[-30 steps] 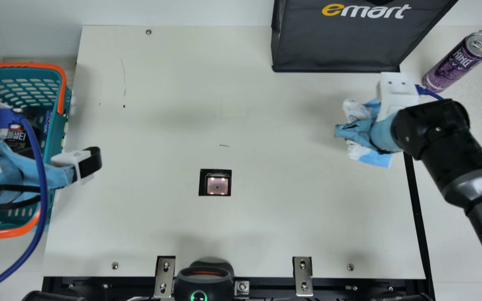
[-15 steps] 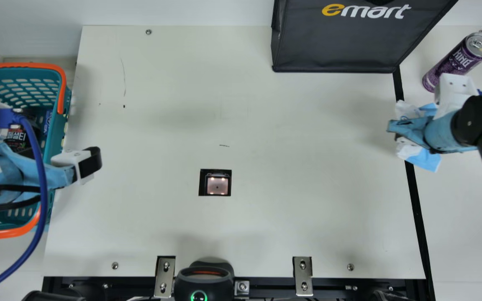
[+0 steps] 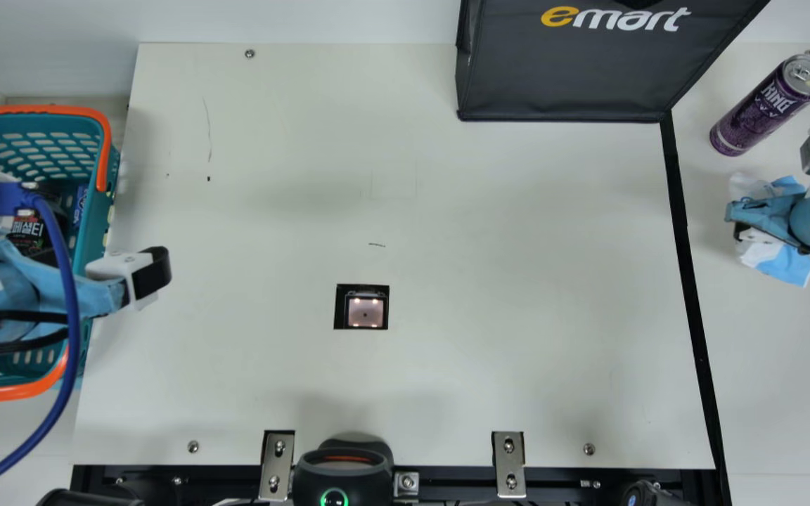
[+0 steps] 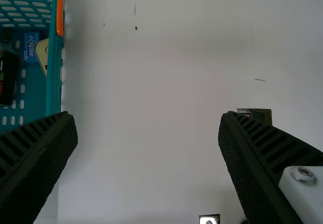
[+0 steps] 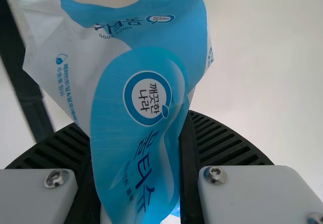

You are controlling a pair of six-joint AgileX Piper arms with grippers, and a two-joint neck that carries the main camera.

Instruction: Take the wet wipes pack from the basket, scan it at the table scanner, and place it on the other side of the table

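Main view, far left: the left gripper (image 3: pixel 120 277) is held over the edge of the basket (image 3: pixel 100 218), fingers spread wide, nothing gripped. Across to the middle, the lit scanner (image 3: pixel 365 313) is seen set into the counter (image 3: pixel 503 281). And on the right, past the black strip (image 3: pixel 690 288), the wet wipes pack (image 3: pixel 785 263) is pinched between the right gripper's (image 3: pixel 746 214) fingers, near the purple can (image 3: pixel 763 112).

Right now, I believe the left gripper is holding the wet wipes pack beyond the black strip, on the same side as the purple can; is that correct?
Not quite: the right wrist view shows the right gripper holding the wet wipes pack. The pack is indeed beyond the black strip, on the same side as the purple can.
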